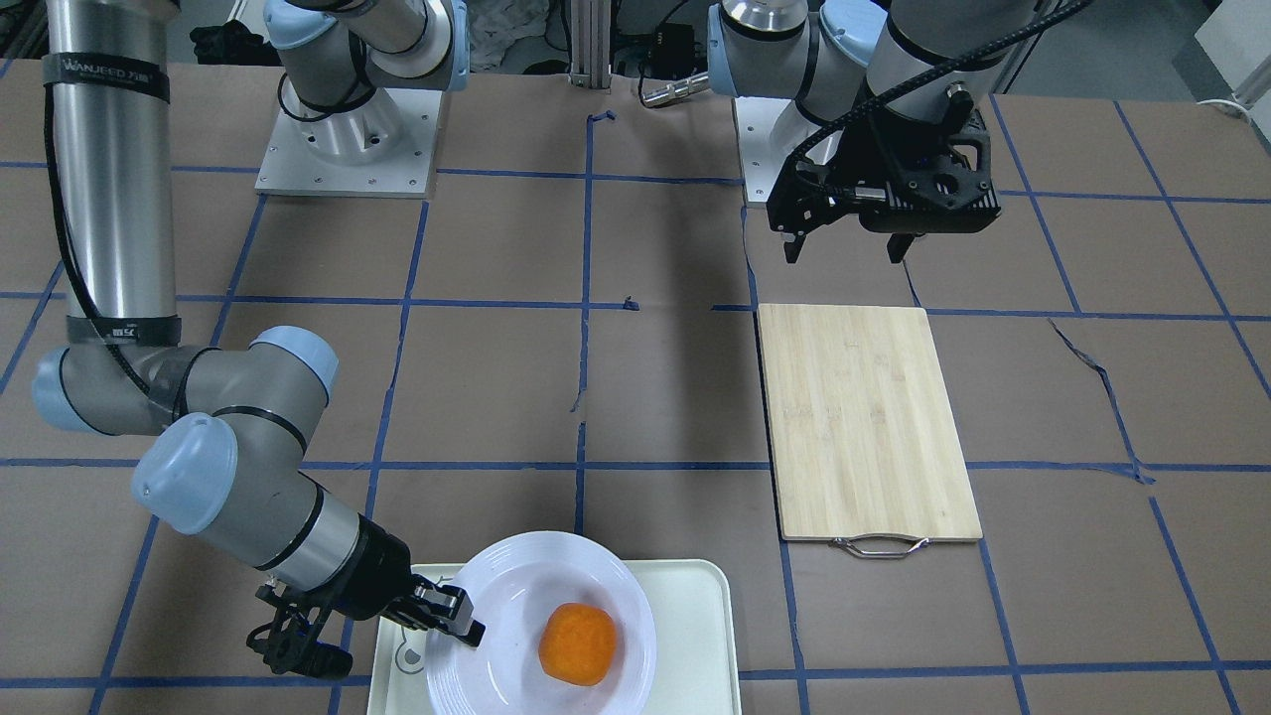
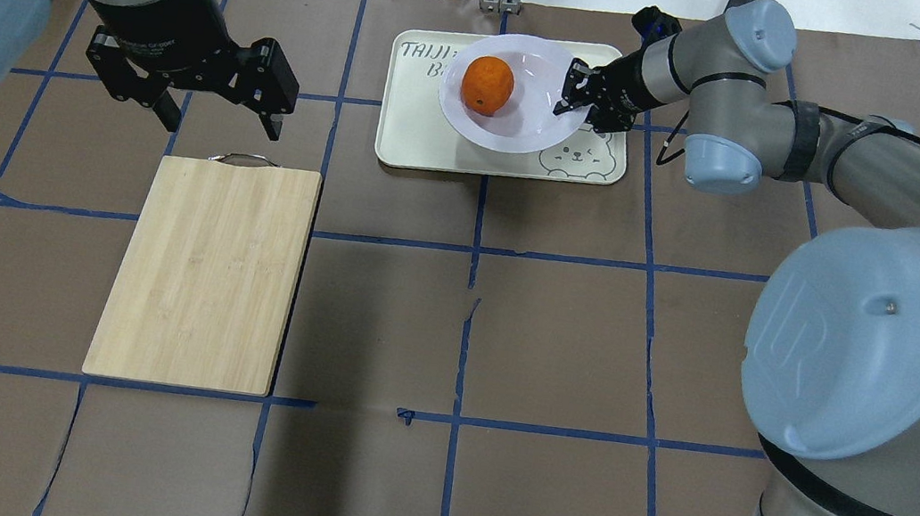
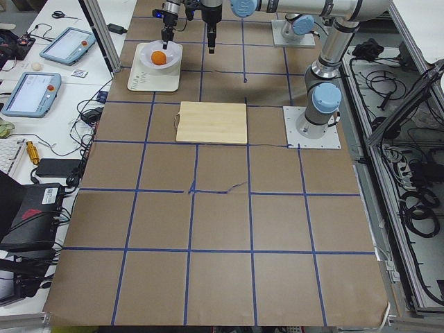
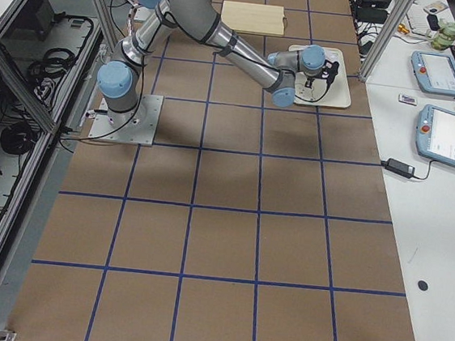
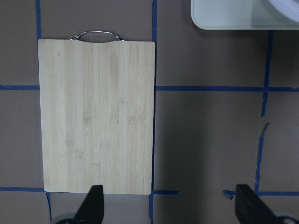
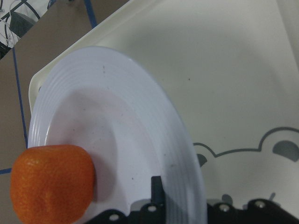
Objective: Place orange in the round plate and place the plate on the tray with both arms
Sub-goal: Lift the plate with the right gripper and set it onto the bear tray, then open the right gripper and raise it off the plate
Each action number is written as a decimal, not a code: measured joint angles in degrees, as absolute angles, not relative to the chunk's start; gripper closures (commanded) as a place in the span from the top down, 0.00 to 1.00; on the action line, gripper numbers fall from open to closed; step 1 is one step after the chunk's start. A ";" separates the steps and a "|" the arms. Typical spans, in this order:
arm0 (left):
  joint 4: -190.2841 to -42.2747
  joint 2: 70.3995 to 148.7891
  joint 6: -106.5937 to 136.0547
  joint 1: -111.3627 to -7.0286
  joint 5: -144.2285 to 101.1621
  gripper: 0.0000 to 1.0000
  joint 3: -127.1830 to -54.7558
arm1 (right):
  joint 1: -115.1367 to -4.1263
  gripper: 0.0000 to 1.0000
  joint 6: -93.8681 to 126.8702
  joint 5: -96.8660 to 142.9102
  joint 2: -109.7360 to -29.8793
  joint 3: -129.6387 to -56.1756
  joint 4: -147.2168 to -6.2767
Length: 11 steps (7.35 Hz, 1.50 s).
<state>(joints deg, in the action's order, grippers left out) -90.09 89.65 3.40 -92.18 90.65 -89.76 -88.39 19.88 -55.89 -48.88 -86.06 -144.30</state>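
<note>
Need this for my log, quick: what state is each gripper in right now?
Left gripper: open, holding nothing.
Right gripper: closed on the rim of the round plate.

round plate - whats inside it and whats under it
An orange rests in the sunken centre of the round plate. Underneath lies the tray, its bear drawing showing beside the rim. The tray surface directly below is covered, and the plate cuts off part of the lettering.
</note>
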 measured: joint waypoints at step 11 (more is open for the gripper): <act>-90.09 89.57 3.34 -92.05 90.70 1.00 -89.82 | -87.29 1.00 5.62 -71.86 -54.82 -71.00 -117.79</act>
<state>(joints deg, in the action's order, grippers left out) -90.09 89.57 3.34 -92.05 90.70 -89.82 -87.29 5.62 -71.86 -54.82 -71.00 -117.79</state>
